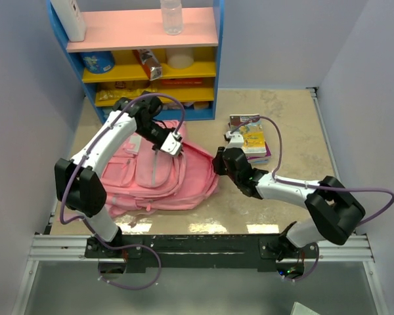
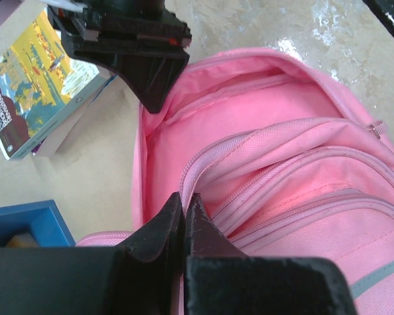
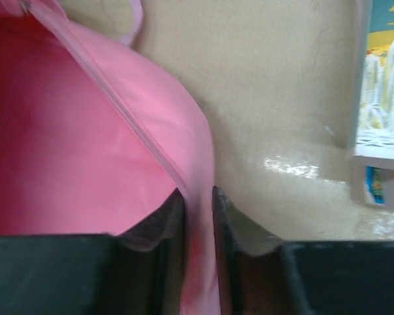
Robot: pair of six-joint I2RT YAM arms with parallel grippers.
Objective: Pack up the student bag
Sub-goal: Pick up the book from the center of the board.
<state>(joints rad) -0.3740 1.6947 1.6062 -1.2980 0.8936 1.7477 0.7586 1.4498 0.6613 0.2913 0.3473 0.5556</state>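
From above, the soft pink fabric student bag (image 1: 161, 174) lies flat on the mottled beige table (image 1: 282, 118), left of a stack of books (image 1: 251, 139).

At the left wrist, the left end effector (image 2: 184, 207) is pressed together over the bag's gaping zipped compartment. The book titles are unreadable.

At the right wrist, the right end effector (image 3: 198, 203) pinches the bag's smooth rim.

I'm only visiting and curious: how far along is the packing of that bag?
Done: the student bag is unzipped, its main pocket gaping. In hand: the left gripper and right gripper each pinch its rim. Left: the pocket looks empty, and the books lie on the table beside it, unpacked.
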